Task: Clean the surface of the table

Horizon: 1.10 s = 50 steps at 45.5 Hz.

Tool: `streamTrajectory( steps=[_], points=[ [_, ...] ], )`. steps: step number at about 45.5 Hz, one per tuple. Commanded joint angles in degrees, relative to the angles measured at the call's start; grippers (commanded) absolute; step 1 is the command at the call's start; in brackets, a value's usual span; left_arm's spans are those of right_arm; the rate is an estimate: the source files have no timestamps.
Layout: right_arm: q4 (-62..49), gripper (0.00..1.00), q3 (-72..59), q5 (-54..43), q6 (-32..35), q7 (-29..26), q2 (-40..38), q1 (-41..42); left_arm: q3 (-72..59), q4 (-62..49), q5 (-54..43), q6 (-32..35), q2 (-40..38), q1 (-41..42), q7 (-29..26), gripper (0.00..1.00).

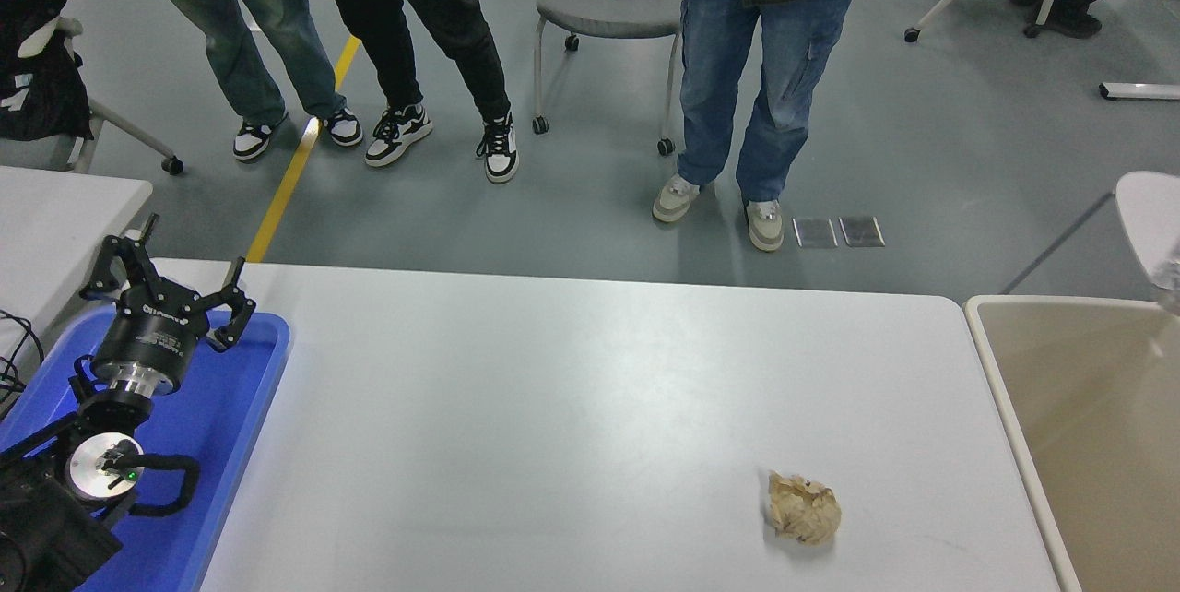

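Fingers of the left gripper (166,290) splayed wide, holding nothing, tips pointing away from the camera. It hangs above the far end of the blue tray (241,431) at the table's left edge. Left arm comes in from the lower left corner, wrist angled up and forward, parked pose. Right gripper and arm not in view, so no finger state for them.

Table surface (553,408) fills the middle of the view, mostly bare. One crumpled brown paper ball (804,507) sits on it, near the front right, apart from the beige bin (1032,444) that stands just beside the table's right edge.

Risks, judged: the ball is light and springy, so a shallow pinch could flick it away or off the front edge; a release short of the bin rim would drop it back on the table. Several people (756,66) stand at the far side, well clear of the ball.
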Motion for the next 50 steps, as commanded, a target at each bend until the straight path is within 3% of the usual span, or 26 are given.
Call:
streamTrajectory(
  steps=[1, 13, 20, 28, 34, 50],
  points=[
    [-4.5, 0.00, 0.0, 12.2, -0.5, 0.8, -0.8, -9.1, 0.0, 0.0, -0.1, 0.0, 0.0, 0.0, -0.1, 1.00],
    [-7.2, 0.00, 0.1, 24.2, -8.4, 0.7, 7.4, -18.4, 0.0, 0.0, 0.0, 0.0, 0.0, 0.0, -0.1, 1.00],
    [-11.9, 0.00, 1.0, 26.4, -11.8, 0.7, 16.2, -23.2, 0.0, 0.0, 0.0, 0.0, 0.0, 0.0, -0.1, 1.00],
    [-30.8, 0.00, 8.4, 26.3, -10.4, 0.1, 29.4, -33.1, 0.0, 0.0, 0.0, 0.0, 0.0, 0.0, -0.1, 1.00],
    [-41.9, 0.00, 11.1, 25.6, -5.7, 0.1, 37.1, -36.2, 0.0, 0.0, -0.1, 0.0, 0.0, 0.0, -0.1, 1.00],
    [-48.1, 0.00, 11.0, 25.4, -9.4, -1.7, 47.3, -36.4, 0.0, 0.0, 0.0, 0.0, 0.0, 0.0, -0.1, 1.00]
  ],
)
